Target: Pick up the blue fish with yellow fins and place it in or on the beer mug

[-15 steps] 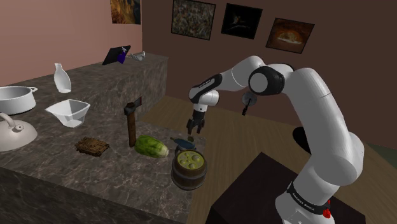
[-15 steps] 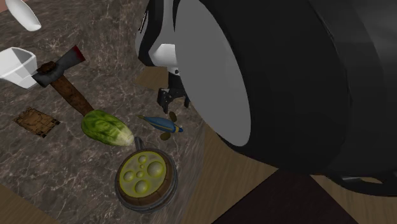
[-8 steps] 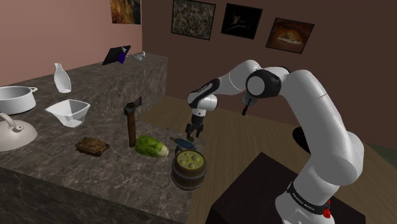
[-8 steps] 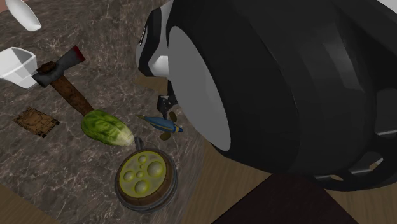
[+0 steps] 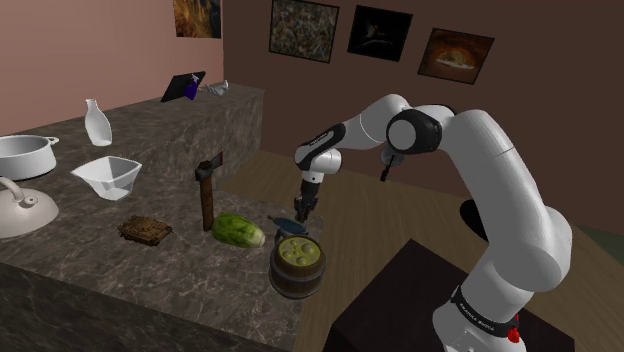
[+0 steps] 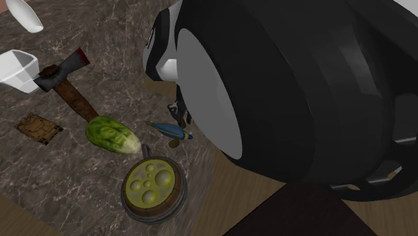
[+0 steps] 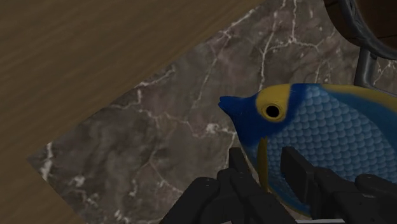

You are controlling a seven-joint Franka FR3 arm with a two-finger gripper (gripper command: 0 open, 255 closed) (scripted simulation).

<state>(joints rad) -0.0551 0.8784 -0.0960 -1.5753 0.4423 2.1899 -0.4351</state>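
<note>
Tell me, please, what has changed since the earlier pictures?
The claw came down to the blue fish, near its head. The fish has not been lifted; it, the beer mug, the green vegetable and the axe lie where they were.

Shoulder view: fixed, beside and a bit behind the stand (image 5: pixel 400 300), mid-distance, looking down over the marble counter (image 5: pixel 150 270) toward the picture wall. Second exterior view: very near, steeply down on the counter corner from behind the arm (image 6: pixel 301 87), which blocks its right half. Wrist view: along the gripper (image 7: pixel 270 168), close-up on the counter edge and wood floor (image 7: pixel 76 57). All three share the blue fish (image 7: pixel 324 140) and beer mug (image 6: pixel 153 188); both exterior views also share the hatchet (image 6: pixel 65 84).
</note>
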